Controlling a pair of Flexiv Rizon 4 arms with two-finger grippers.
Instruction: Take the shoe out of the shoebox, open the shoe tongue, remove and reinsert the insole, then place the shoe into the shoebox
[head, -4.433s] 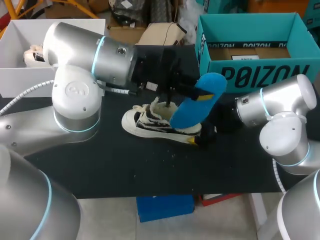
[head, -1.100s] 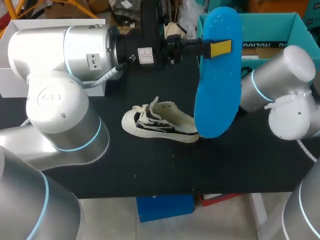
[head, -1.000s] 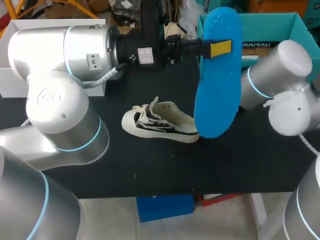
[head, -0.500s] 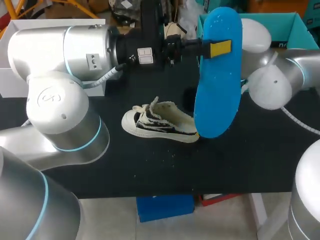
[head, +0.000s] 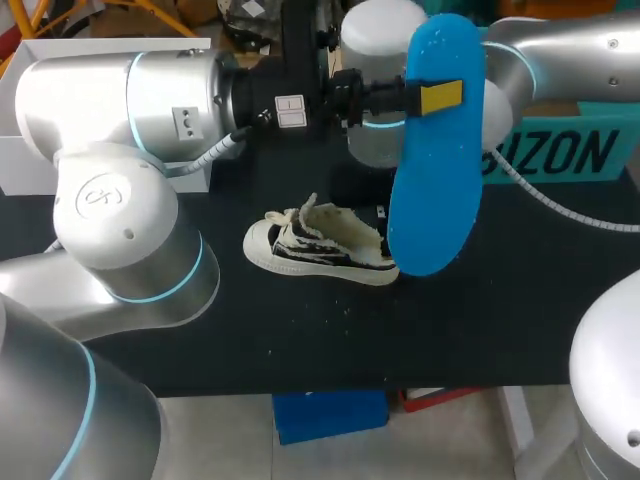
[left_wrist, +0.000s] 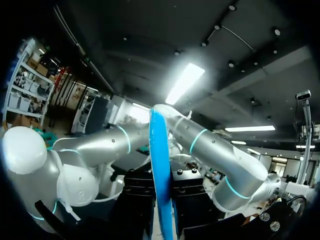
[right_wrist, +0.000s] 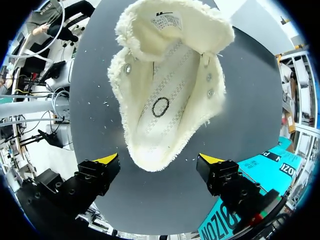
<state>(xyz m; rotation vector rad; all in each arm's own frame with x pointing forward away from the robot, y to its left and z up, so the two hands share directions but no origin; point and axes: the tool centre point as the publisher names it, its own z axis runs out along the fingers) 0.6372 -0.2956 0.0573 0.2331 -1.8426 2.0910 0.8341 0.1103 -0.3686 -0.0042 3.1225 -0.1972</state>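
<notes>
Blue insole (head: 435, 150) upright in my left gripper (head: 437, 97), cream shoe (head: 320, 245) on black table (head: 300, 330) just beside, teal shoebox (head: 570, 150) black-lettered, left wrist, insole edge-on, pinched both sides, right wrist, my right gripper (right_wrist: 159, 160) spread wide, holding nothing, over shoe's mouth, ring stamp (right_wrist: 161, 107) inside.

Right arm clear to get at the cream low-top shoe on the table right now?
Probably yes. The right tool hangs open straight above the cream low-top shoe, nothing between; the left tool holds the blue foam insole up.

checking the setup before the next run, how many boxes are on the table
2. A white box at the table's far left, partly behind the left arm; a teal shoebox at the far right, partly behind the right arm. The arms may hide more.
</notes>
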